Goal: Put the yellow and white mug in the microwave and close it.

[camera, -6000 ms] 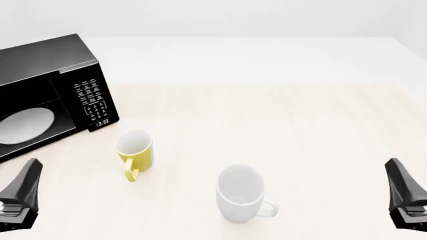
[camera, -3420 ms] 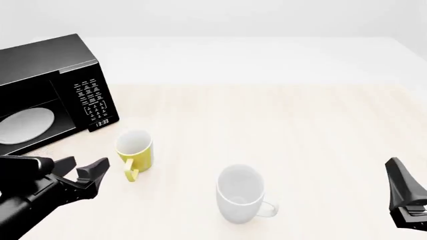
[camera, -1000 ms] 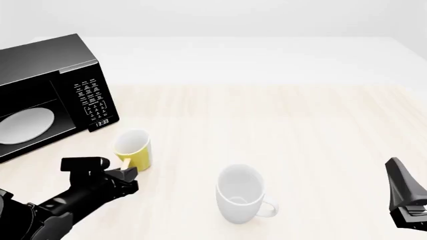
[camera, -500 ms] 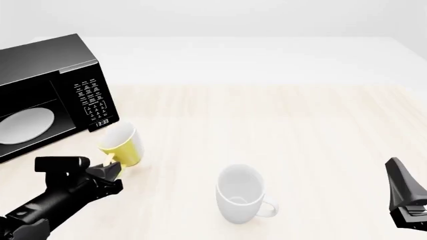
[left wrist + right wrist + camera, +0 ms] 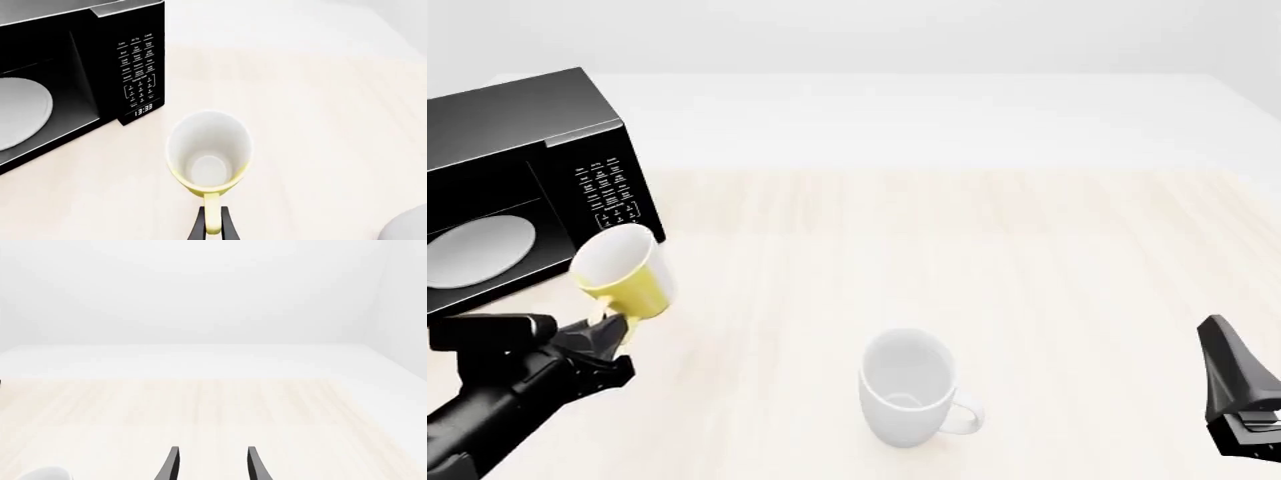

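The yellow and white mug (image 5: 623,275) hangs tilted above the table, just right of the microwave's open front, held by its yellow handle (image 5: 211,217). My left gripper (image 5: 601,335) is shut on that handle; its black fingers (image 5: 198,231) clamp it in the left wrist view, where the mug (image 5: 209,152) shows its white inside. The black microwave (image 5: 521,180) stands at the far left with its cavity open and the white turntable plate (image 5: 478,250) showing. Its door is out of view. My right gripper (image 5: 210,464) stands open at the near right, holding nothing.
A larger all-white mug (image 5: 908,390) stands on the table near the front centre, handle to the right. The microwave's keypad and clock display (image 5: 139,82) face the mug. Light wooden table surface (image 5: 1001,250) stretches to the right.
The left gripper closed on the yellow mug's handle, lifted it off the table and carried it left toward the microwave opening. The right arm has not moved.
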`<state>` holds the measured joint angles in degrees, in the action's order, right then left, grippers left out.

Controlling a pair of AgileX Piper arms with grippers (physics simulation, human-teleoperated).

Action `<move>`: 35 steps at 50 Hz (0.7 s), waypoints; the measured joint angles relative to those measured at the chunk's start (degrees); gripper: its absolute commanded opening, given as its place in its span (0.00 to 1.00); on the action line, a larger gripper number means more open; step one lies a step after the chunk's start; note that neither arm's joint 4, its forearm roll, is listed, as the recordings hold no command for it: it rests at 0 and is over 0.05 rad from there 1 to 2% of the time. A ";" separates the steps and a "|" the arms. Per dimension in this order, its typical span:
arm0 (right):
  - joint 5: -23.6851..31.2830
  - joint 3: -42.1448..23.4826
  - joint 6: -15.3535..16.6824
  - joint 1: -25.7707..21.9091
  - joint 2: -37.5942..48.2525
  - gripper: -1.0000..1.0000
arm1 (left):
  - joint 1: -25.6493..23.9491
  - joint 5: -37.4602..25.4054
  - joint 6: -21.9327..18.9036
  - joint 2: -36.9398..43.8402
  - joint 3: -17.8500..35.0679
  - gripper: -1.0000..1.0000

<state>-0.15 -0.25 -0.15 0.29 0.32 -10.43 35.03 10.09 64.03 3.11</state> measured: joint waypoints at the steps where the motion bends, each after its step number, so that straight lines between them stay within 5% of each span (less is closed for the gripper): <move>1: 0.00 0.00 0.00 0.00 0.00 1.00 | 0.39 -0.15 -0.07 -0.26 -0.01 0.00; 35: 0.00 0.00 0.00 0.00 0.00 1.00 | 16.16 2.09 -0.89 2.56 2.05 0.00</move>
<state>-0.15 -0.25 -0.14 0.29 0.32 5.74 37.11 9.21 66.59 5.17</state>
